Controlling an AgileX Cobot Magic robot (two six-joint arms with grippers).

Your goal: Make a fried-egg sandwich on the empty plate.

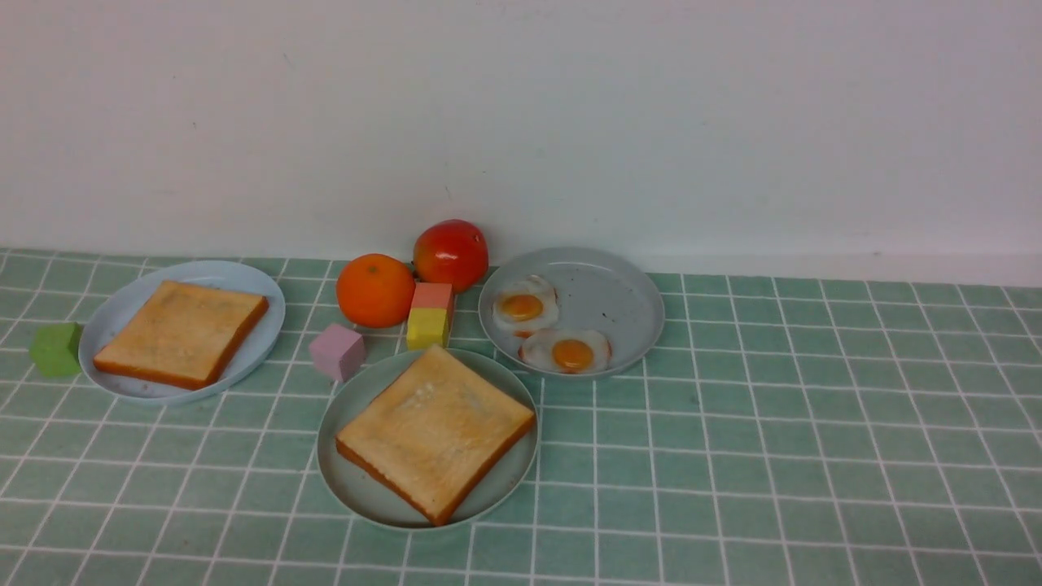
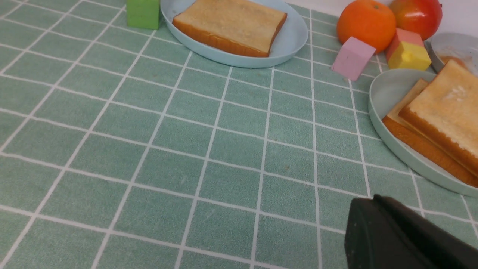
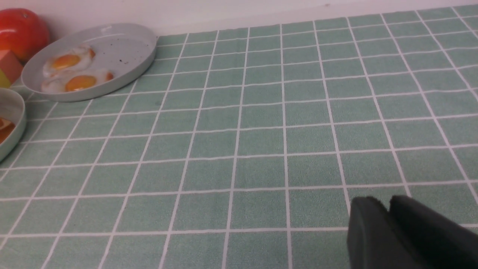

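Mint plate point(image 1: 345, 476): sitting at the front centre of the tiled table point(image 1: 814, 456). It is carrying two stacked toast slices; the top slice point(image 1: 435, 431) is lying slightly askew on the lower slice point(image 2: 410, 136), whose edge is showing in the left wrist view. Any egg between them is not showing.

Grey plate point(image 1: 619, 301): standing behind and to the right of the mint plate, holding two fried eggs point(image 1: 525, 307), point(image 1: 567, 352) side by side.

Sky-blue plate point(image 1: 122, 313): resting at the left, bearing one toast slice point(image 1: 181, 334).

Green block point(image 1: 56, 349): sitting just beside the sky-blue plate's left rim.

Orange point(image 1: 375, 290) and tomato point(image 1: 451, 254): lying behind the mint plate, next to each other.

Pink block point(image 1: 337, 351), yellow block point(image 1: 427, 327) and salmon block point(image 1: 432, 295): clustering between the fruit and the mint plate.

Left gripper point(image 2: 377, 224): only a dark tip is showing above bare table; it is shut on nothing.

Right gripper point(image 3: 388, 215): its dark fingers are slightly open, holding nothing, above bare table well apart from the plates.
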